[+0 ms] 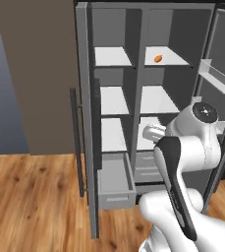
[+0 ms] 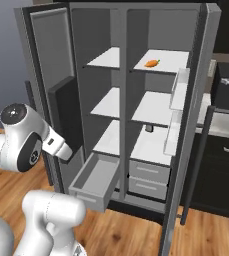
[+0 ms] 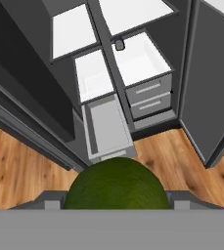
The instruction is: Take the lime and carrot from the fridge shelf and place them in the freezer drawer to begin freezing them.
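A dark green lime (image 3: 114, 183) fills the bottom of the hand view, with my gripper (image 3: 114, 201) shut on it and a grey fingertip (image 3: 50, 201) showing on each side. Below and ahead of it the freezer drawer (image 3: 106, 129) stands pulled out, a long grey box (image 1: 116, 189) (image 2: 93, 180) low in the fridge's left column. The orange carrot (image 1: 157, 58) (image 2: 151, 63) lies on the fridge shelf (image 1: 175, 58) (image 2: 173, 60), the top white panel of the right column.
Both fridge doors stand open: the left door (image 1: 84, 123) with its bar handle, the right door (image 2: 186, 150) with bins. Two shallow pale drawers (image 2: 146, 180) sit shut beside the freezer drawer. A small dark item (image 3: 119, 45) rests on a lower shelf. Dark cabinets (image 2: 226, 150) stand to the right.
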Tool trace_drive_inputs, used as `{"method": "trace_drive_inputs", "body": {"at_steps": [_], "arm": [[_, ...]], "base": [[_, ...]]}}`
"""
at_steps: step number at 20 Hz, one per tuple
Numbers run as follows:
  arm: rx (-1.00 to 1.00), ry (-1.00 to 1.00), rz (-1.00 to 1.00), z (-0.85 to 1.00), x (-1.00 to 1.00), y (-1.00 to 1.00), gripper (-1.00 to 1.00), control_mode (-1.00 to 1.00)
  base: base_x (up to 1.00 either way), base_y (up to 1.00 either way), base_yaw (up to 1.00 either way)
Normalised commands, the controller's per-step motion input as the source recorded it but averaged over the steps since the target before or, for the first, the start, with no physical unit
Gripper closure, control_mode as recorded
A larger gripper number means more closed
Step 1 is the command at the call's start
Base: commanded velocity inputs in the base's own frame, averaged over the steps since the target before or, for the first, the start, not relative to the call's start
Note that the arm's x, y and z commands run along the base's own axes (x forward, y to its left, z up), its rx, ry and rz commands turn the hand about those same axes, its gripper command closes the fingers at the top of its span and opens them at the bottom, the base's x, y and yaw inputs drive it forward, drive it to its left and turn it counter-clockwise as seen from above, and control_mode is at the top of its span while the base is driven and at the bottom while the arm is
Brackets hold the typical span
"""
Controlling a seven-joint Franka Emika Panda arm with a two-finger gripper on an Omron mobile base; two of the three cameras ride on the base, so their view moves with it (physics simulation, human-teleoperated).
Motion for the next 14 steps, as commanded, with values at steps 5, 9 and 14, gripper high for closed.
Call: {"method": "trace_drive_inputs", "body": {"at_steps": [5, 9, 14], "arm": [[0.0, 0.0, 0.0, 0.0, 0.0, 0.0, 1.0, 1.0], [0.0, 0.0, 0.0, 0.0, 0.0, 0.0, 1.0, 1.0], [0.0, 0.0, 0.0, 0.0, 0.0, 0.0, 1.0, 1.0]], "base": [[0.16, -0.01, 0.14], [0.35, 0.0, 0.12], [0.35, -0.15, 0.11]]}}
